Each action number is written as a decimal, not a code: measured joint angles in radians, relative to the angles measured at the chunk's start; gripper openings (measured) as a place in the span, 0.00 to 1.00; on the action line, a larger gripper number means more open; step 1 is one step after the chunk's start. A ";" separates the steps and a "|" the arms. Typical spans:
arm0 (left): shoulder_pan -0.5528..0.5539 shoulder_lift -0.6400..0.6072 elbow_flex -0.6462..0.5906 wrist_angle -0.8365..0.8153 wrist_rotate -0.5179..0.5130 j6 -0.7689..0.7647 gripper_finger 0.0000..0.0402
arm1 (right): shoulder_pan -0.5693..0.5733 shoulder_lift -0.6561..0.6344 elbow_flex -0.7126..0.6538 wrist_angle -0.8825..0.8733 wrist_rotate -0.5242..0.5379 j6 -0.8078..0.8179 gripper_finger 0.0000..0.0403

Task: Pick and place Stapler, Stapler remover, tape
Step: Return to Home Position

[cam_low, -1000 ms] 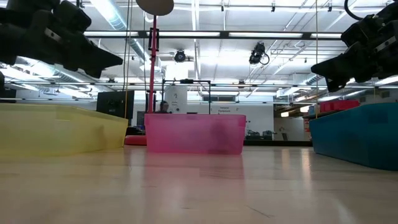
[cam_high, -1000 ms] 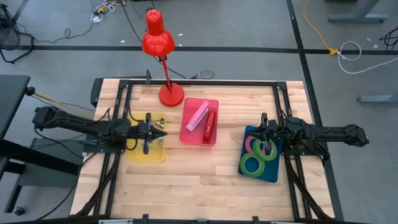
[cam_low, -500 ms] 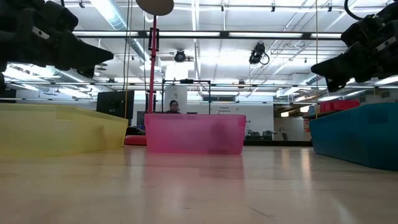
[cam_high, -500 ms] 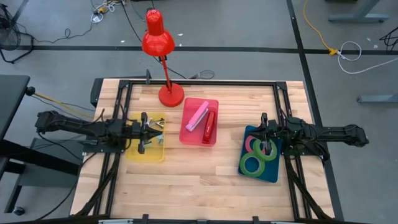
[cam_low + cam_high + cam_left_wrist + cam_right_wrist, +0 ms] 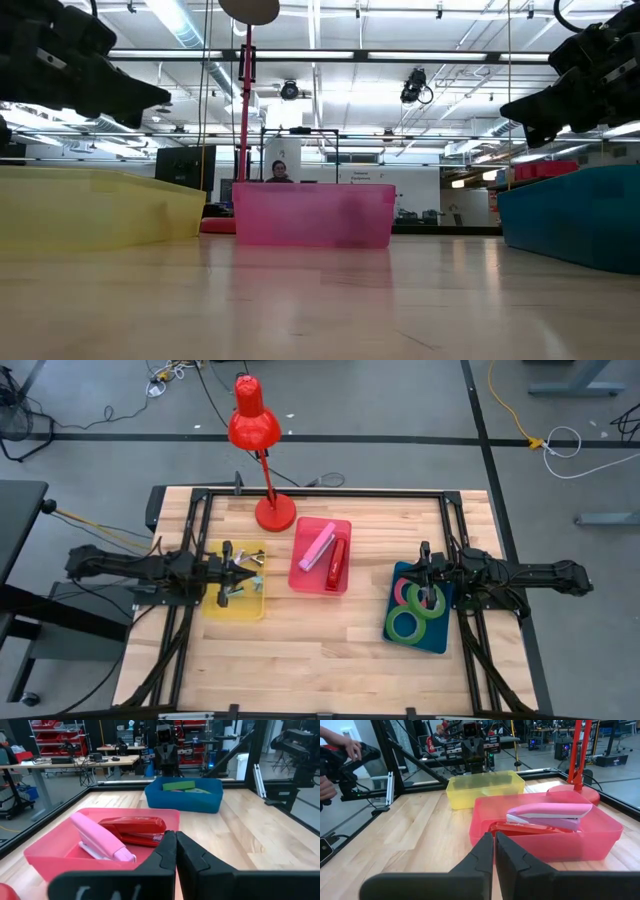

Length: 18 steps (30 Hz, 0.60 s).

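Staplers (image 5: pixel 330 555): red bin (image 5: pixel 296 582). Removers (image 5: pixel 250 560): yellow bin (image 5: pixel 235 610). Tape (image 5: pixel 405 623): blue bin (image 5: pixel 437 643). Left hand (image 5: pixel 175 837), right hand (image 5: pixel 493 836) closed, empty. Sorting apparently complete.

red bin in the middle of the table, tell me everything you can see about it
The red bin is a shallow rectangular tray of translucent pinkish-red plastic, with upright walls and an open top. It sits flat on the wooden table, roughly midway between the yellow bin and the blue bin, close beside the red lamp at its round base. Inside it lie a pink stapler and a red stapler, side by side.
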 joint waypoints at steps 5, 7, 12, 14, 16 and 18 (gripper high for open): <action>0.000 -0.046 0.000 -0.048 0.000 0.000 0.01 | 0.000 0.000 0.000 0.000 0.000 0.000 0.05; 0.000 -0.063 0.000 -0.069 -0.001 0.000 0.01 | 0.000 0.000 0.000 0.000 0.000 0.000 0.05; 0.000 -0.099 0.000 -0.087 -0.003 0.000 0.01 | 0.000 0.000 0.000 0.000 0.000 0.000 0.05; 0.000 -0.111 0.000 -0.092 -0.002 0.000 0.01 | 0.000 0.000 0.000 0.000 0.000 0.000 0.05; 0.000 -0.118 0.000 -0.095 0.006 0.000 0.01 | 0.000 0.000 0.000 0.000 0.000 0.000 0.05; 0.000 -0.128 0.000 -0.098 0.026 0.000 0.01 | 0.000 0.000 0.000 0.000 0.000 0.000 0.05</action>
